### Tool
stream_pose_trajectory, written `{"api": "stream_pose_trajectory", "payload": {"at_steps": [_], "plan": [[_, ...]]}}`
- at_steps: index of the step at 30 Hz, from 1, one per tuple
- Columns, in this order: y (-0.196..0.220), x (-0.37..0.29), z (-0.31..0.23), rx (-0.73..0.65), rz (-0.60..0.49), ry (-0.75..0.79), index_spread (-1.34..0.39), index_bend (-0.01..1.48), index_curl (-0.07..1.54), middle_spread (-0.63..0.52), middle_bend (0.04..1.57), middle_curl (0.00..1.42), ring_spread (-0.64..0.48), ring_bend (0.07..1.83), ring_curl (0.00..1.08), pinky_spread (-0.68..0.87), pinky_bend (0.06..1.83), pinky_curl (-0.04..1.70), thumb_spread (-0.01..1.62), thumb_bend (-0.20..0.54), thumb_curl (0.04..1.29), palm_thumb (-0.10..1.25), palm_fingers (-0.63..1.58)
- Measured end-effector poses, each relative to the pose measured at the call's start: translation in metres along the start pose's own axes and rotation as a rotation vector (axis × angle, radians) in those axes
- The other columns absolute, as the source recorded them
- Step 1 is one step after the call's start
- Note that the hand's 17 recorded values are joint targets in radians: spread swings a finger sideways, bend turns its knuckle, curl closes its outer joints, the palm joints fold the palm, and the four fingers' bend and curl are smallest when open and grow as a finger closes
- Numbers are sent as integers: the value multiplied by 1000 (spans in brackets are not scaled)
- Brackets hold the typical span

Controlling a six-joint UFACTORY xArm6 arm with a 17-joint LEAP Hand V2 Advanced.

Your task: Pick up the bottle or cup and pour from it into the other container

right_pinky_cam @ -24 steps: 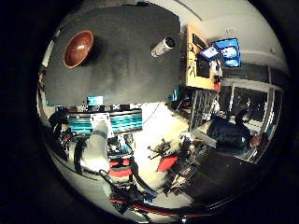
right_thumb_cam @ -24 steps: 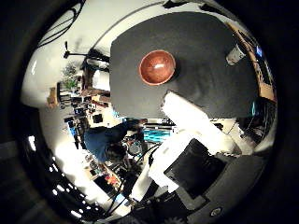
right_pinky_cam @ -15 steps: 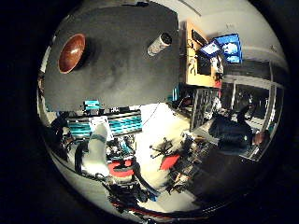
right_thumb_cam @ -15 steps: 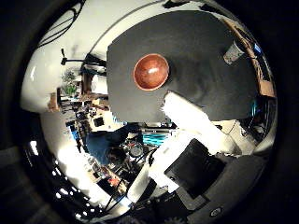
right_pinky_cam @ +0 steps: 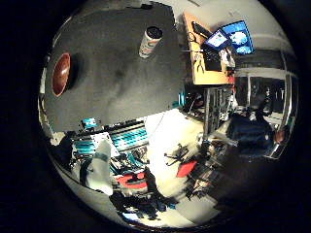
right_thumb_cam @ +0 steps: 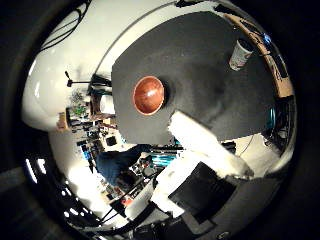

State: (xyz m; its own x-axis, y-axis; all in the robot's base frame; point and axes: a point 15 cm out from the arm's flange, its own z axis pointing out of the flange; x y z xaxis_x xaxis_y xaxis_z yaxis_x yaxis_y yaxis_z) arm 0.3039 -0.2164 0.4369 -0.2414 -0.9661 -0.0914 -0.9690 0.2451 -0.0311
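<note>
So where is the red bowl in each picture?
Little finger side view: the bowl sits on the dark table, near one end, far from the white cup at the other.
Thumb side view: the bowl sits on the same table, close to the edge nearest the hand.
Shared landmark: the white cup, standing upright on the table, apart from the bowl.

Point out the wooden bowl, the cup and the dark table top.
wooden bowl (right_thumb_cam: 148,95), thumb side palm view, inside hollow.
cup (right_pinky_cam: 150,42), little finger side palm view, side wall.
table top (right_thumb_cam: 200,60), thumb side palm view, bare surface.
</note>
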Motion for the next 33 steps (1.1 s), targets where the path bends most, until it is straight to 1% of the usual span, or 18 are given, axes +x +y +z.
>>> {"api": "stream_pose_trajectory", "payload": {"at_steps": [3,9,18,20,24,29,31,33], "plan": [[1,22,2,15,37,-22,-357,159,309,-83,317,373,75,587,144,426,765,-6,1175,-26,252,490,338],[-1,62,0,73,83,-12,-328,149,284,-43,312,370,88,613,162,425,834,-4,1138,-30,246,402,260],[0,108,3,226,182,-197,-288,154,273,3,324,367,115,642,181,427,902,-6,1089,-27,252,335,210],[2,124,5,254,203,-212,-281,152,270,9,330,367,123,645,183,428,917,-5,1076,-28,253,322,196],[4,149,13,299,242,-251,-258,153,267,24,334,363,134,660,188,428,940,-6,1055,-26,258,310,181],[-3,168,15,411,271,-354,-243,154,264,36,364,365,137,702,197,430,949,-6,1046,-22,274,346,192],[-3,184,25,437,299,-394,-236,157,267,37,368,363,137,705,197,430,950,-6,1046,-20,276,360,190],[-5,200,36,445,326,-399,-231,159,270,40,378,364,137,705,196,430,950,-6,1051,-23,278,369,192]]}}
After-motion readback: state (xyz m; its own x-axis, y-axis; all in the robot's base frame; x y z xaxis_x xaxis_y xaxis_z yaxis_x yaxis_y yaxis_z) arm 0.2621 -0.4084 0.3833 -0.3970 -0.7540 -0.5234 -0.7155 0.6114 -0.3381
